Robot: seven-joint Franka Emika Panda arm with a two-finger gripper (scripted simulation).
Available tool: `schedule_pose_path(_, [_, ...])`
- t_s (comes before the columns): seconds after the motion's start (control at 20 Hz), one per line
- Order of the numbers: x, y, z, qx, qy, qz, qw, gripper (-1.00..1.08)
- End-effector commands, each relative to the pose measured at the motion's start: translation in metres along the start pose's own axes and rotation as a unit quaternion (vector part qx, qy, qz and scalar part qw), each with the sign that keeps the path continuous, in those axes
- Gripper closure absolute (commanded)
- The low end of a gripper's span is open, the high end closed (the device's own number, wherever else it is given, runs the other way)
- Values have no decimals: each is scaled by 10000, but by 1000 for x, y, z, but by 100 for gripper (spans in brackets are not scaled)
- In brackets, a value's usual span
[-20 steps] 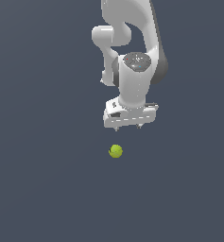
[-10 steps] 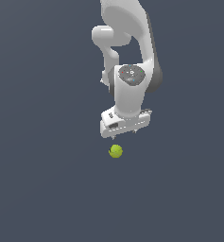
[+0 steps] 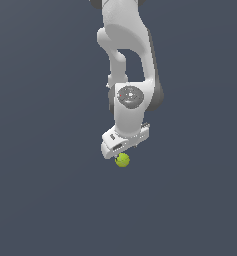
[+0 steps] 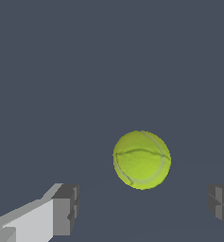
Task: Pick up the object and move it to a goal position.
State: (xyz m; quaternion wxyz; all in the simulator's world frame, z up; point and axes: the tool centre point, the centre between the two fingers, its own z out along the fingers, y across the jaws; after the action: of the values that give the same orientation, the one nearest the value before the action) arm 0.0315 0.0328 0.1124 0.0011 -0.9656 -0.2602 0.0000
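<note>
A small yellow-green ball (image 3: 122, 160) lies on the dark grey floor, just under the white arm's hand in the exterior view. In the wrist view the ball (image 4: 142, 159) sits close ahead, between the lines of the two fingers. My gripper (image 4: 144, 210) is open and empty, with one fingertip (image 4: 66, 208) and the other fingertip (image 4: 220, 204) wide apart on either side of the ball and not touching it. In the exterior view the gripper (image 3: 121, 154) hangs right over the ball and its fingers are mostly hidden by the hand.
The dark grey floor (image 3: 45, 200) spreads flat all around. The white arm (image 3: 127, 60) rises above the hand toward the top of the exterior view.
The arm has come down and toward the ball. The hand, first well above the ball, now sits right over it. The ball has not moved.
</note>
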Motion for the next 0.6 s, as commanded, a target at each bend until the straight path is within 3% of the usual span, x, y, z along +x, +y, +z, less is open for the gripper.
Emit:
schedule_pose_path(0.0, [1,5,7,-6,0,-218,9998,-92])
schedule_pose_path(0.55, [1,15,21,-11,-4,-608,9981,-92])
